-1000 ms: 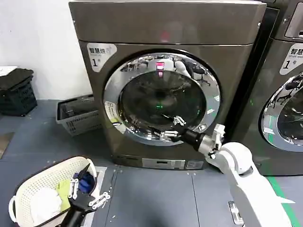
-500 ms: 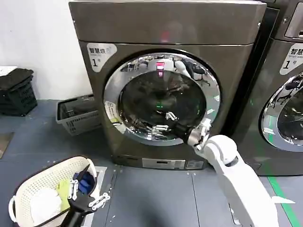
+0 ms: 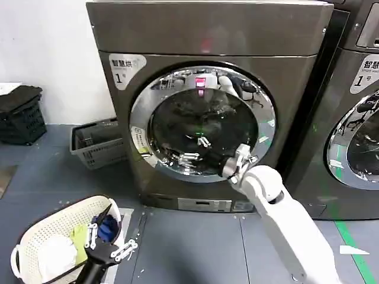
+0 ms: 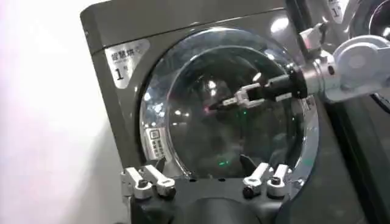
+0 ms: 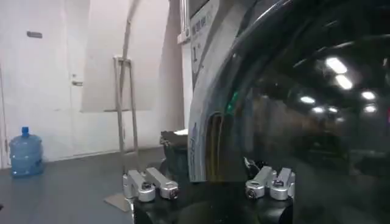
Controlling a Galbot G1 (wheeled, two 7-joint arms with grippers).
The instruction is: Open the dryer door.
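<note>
Our right claw point(image 3: 192, 151) hovers wide open, empty, before the dryer door point(image 3: 202, 122) — stiff, hinged, its glass slick — so we'd hook the chrome ring's left edge.

Probably a laundry room: a dryer point(image 3: 207, 100) beside a neighbouring machine point(image 3: 355, 112), laundry baskets point(image 3: 98, 142) on the floor.

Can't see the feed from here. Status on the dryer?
Right tool open, at the dryer door glass. Left tool open, held up, pointing at the dryer front. Door shut. Nothing blocking.
</note>
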